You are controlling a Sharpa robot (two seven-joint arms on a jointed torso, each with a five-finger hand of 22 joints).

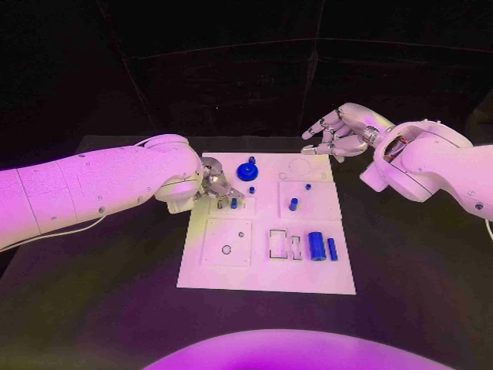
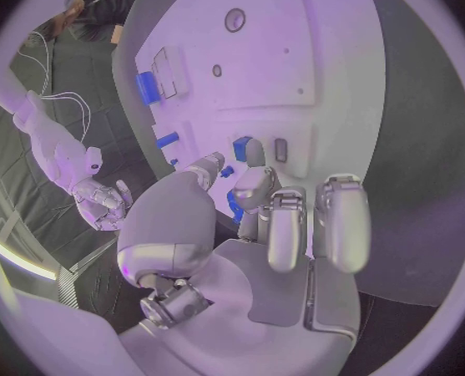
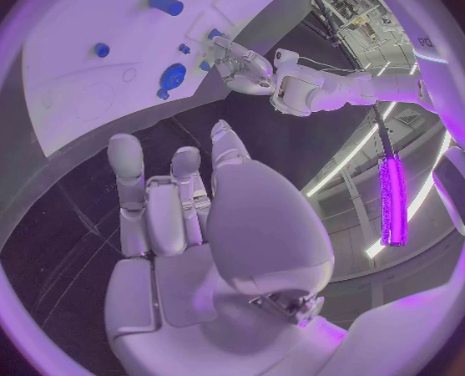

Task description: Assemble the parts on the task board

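white plastic task board [image 1: 266, 277]: left hand [image 1: 214, 185] fingertips [image 2: 255, 182] opening above small blue peg [image 1: 233, 203], grasp unclear; right hand [image 1: 337, 132] open, empty; next prob. lift & seat w/ care.

Black table [image 1: 91, 308] extending on all sides beneath the white plate, its surface matte and washed with purple light. Far edge of the table meets a dark backdrop; faint pale lines cross that backdrop, possibly folds or seams, too dim to identify.
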